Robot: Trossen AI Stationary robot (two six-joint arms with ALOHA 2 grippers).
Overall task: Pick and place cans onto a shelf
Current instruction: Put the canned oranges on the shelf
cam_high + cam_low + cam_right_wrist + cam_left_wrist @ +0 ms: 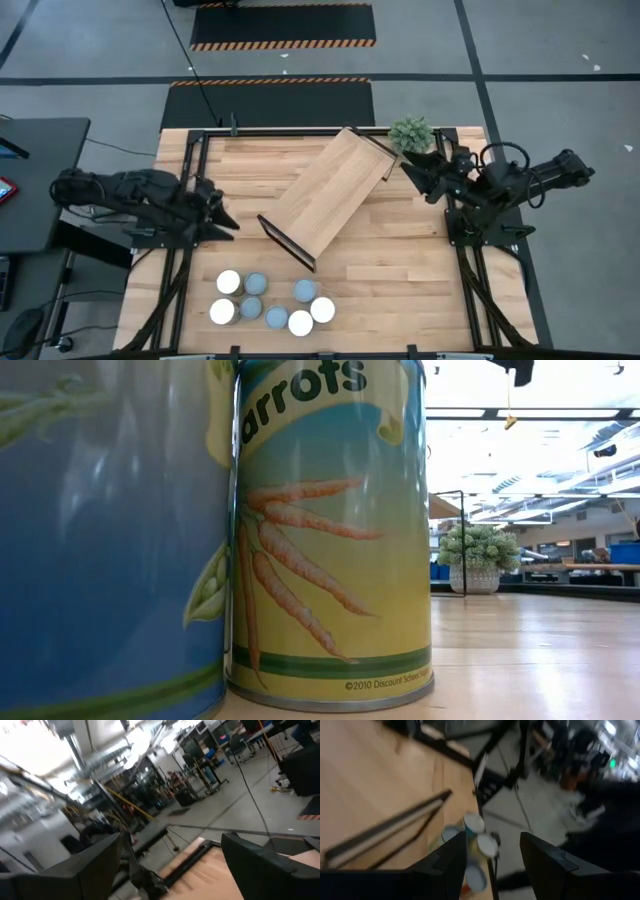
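a: what's biggest on the table point(400, 270)?
b: the shelf point(330, 192). it stands upright and skewed across the middle, one dark end frame pointing at the near edge, the other at the far right corner.

a: and the arms?
b: the left arm reaches in from the shelf's left side, and the left gripper point(226, 218) hangs just off the shelf's near-left end. its fingers point(451, 865) stand parted with nothing between them. the right arm sits at the shelf's far right end. the right gripper point(408, 166) is close to that end frame, jaws spread, empty.

a: where are the cans point(272, 300)?
b: eight of them, bunched on the table nearer than the shelf's low end, the nearest close to it. white and pale blue tops, mixed. none is on the shelf.

a: anything readable on them?
b: from table height one can point(330, 530) fills the view, with carrots printed on the label, and a blue one touches it.

a: anything else?
b: a plant point(411, 133) beside the shelf's far right end, just behind the right gripper.
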